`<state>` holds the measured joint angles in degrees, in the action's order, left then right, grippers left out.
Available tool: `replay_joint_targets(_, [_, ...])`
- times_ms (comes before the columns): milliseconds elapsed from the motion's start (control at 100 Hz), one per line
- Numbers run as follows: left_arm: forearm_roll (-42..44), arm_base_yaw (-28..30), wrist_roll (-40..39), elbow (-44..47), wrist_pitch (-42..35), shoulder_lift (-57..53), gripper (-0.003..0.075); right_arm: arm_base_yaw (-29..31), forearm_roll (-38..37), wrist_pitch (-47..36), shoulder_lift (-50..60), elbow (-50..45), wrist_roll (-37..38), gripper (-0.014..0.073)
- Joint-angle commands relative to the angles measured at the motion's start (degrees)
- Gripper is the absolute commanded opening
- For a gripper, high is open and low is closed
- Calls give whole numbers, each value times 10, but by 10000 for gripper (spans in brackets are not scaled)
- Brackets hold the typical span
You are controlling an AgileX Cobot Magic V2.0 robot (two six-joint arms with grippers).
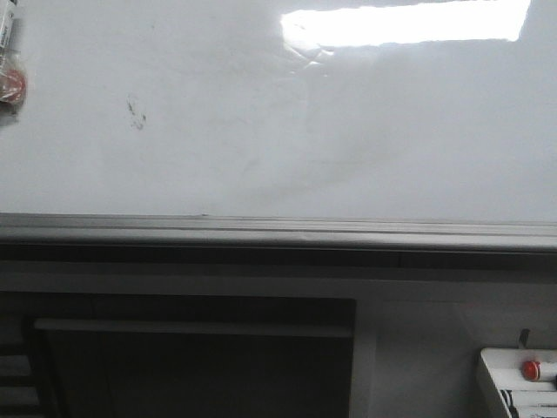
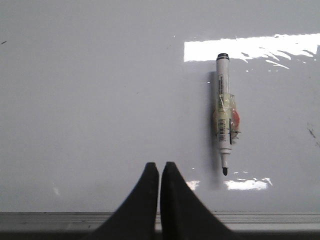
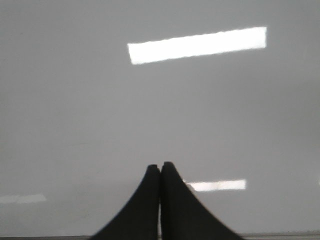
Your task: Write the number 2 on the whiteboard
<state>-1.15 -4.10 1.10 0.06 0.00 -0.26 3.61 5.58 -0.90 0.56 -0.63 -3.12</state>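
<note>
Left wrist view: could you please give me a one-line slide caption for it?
Shut left gripper hovers empty near an uncapped marker lying on the whiteboard.

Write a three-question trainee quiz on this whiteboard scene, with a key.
1. True or false: the left gripper holds the marker.
2. Which view shows the marker whole? A front, B left wrist, C right wrist.
3. Fill in: the marker's tip is ____ (capped/uncapped).

Key:
1. False; its fingers are together and empty, and the marker sits on the whiteboard apart from them.
2. B.
3. Uncapped.
No number 2 shows yet; the right gripper is empty too.
</note>
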Motion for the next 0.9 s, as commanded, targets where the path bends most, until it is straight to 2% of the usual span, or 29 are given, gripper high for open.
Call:
replay_joint_targets(0, [0,2,-5,19,-41,-16,-18,5,-1,-49,9,-17,-3,-72])
replay_joint_targets(490, [-15,2,-5,2,-47,-16,-18,5,-1,-65,9,-11,-3,-72])
replay_joint_targets(680, [-42,2,-5,-73,-26,-7,-18,5,-1,16,9,48,-3,-72])
replay_joint_targets(890, [-33,2,-5,-199,77,61,-18,5,-1,124,-18,150,-9,-72])
